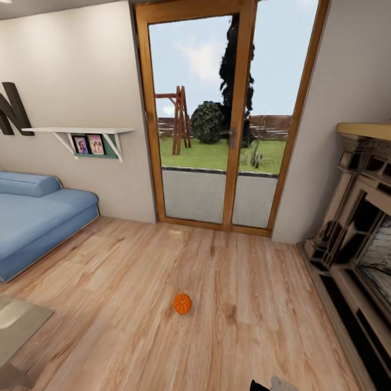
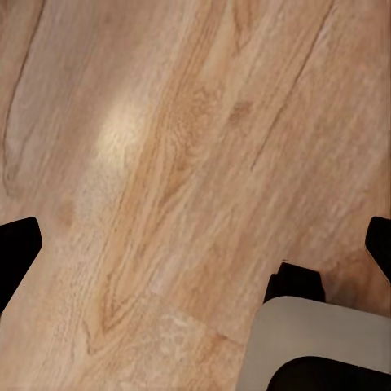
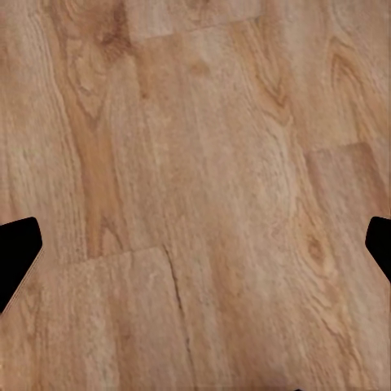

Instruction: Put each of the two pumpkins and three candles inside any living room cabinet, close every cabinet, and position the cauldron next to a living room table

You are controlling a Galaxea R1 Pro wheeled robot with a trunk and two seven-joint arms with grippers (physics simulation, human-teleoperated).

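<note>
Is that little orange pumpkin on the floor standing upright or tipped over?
Upright, it seems: the pumpkin sits on the wooden floor with its dark stem pointing up, though it is small in the head view.

A home living room: light oak plank floor (image 1: 217,326), a blue upholstered sofa (image 1: 38,217) at nine o'clock, a white wall shelf holding framed photos (image 1: 89,144) above it, a wood-framed glass patio door (image 1: 217,119) at twelve o'clock onto a garden, and an ornate carved fireplace surround (image 1: 358,233) at three o'clock.
</note>
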